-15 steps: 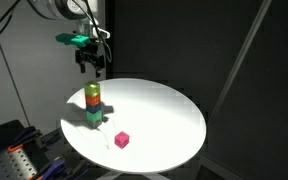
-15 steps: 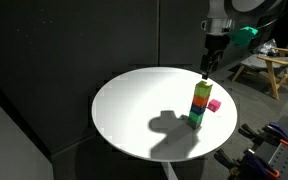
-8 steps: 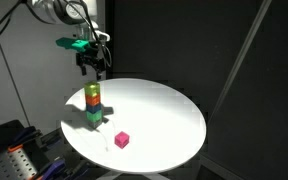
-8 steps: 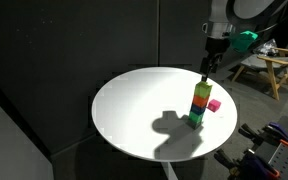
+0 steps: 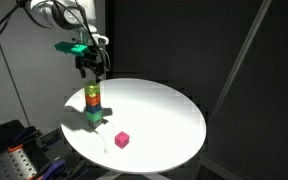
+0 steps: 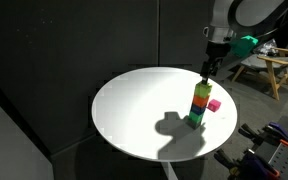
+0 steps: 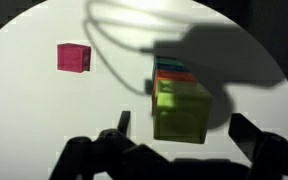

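Stack of matte, sharp-edged cubes (image 5: 92, 105) is seated near the rim of the smooth round white table (image 5: 164, 110). A lime-yellow cube is on top, with orange, blue and green below. Gripper (image 5: 95, 71) is held just above the stack, jaws spread, nothing gripped. Versus a second ago, the gripper is shifted slightly lower. Stack and loose pink cube (image 5: 122, 139) are unmoved.

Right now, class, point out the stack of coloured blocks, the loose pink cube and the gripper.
stack of coloured blocks (image 5: 92, 106): an exterior view, on its middle blocks.
pink cube (image 7: 74, 57): wrist view, on its upper face.
gripper (image 5: 95, 72): an exterior view, midway between its open fingertips.
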{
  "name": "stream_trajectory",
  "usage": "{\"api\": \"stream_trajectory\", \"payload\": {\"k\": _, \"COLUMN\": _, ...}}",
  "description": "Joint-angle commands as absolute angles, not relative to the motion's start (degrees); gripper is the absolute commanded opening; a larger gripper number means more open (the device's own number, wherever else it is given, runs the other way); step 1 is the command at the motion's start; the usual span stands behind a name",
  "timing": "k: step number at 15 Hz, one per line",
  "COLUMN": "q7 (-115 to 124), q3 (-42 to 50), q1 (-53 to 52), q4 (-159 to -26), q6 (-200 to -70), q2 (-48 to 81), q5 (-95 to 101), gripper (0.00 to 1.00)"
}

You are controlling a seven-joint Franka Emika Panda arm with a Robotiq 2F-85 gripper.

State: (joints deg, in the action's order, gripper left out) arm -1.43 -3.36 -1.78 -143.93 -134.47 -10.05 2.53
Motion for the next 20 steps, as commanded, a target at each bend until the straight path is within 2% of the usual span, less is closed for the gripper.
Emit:
{"api": "stream_trajectory", "payload": {"k": 1, "q7": -0.9, "q3": -3.1, "q1": -1.9, "q4": -144.5, "q6": -136.4, "q2": -9.9, "q5": 3.0, "gripper": 1.0}}
{"api": "stream_trajectory", "payload": {"k": 20, "q7": 1.4, "q3": -3.5, "q1": -1.9, "q4": -141.2, "q6": -138.0, "q2": -4.8, "q5": 4.5, "gripper": 1.0}}
